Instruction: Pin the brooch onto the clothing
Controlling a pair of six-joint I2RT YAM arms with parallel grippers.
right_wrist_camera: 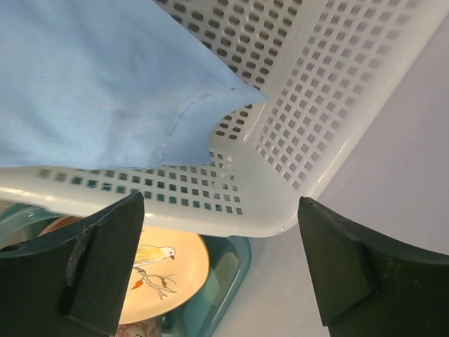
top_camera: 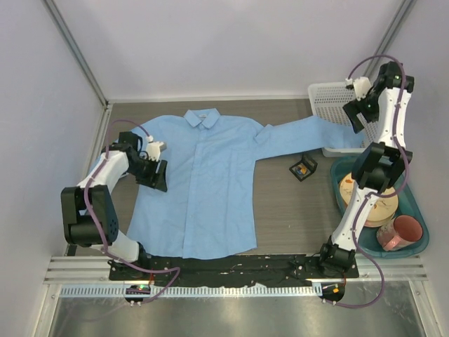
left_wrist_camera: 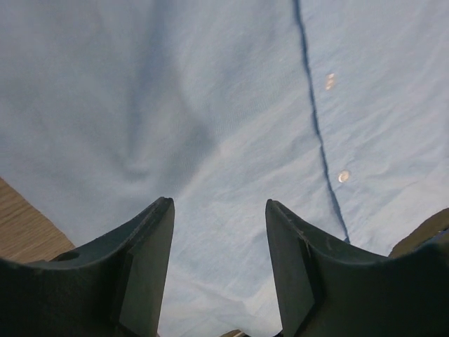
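On the brown table (top_camera: pixel 280 225), centre: light blue shirt (top_camera: pixel 203 189) spread flat, front up, collar (top_camera: pixel 202 118) at the far end. Its sleeve (top_camera: pixel 295 137) on the right-arm side stretches out sideways, and the cuff (right_wrist_camera: pixel 210 119) is draped over the rim of the white mesh basket (top_camera: pixel 326 95). The brooch (top_camera: pixel 303 169) shows as a small orange-gold spot inside the open black case (top_camera: pixel 309 163), on bare table just beside that sleeve and apart from the shirt body; detail too small to make out. Left gripper (top_camera: pixel 153 172) sits low over the shirt's body, below the shoulder, on the left-arm side. In the wrist view the left gripper (left_wrist_camera: pixel 219 207) has its jaws partly spread with nothing between them, only plain fabric below, plus the button strip with two buttons (left_wrist_camera: pixel 343 176) off to one side. Right gripper (top_camera: pixel 354 112) is raised above the basket's near corner. Its own view shows the right gripper (right_wrist_camera: pixel 219 203) spread wide, holding nothing, the cuff lying free on the basket (right_wrist_camera: pixel 302 84). Below the rim: a cream plate (right_wrist_camera: pixel 175 260) with a bird print in the teal tray (top_camera: pixel 414 203). Pink mug (top_camera: pixel 405 230) lies in the tray's near end.
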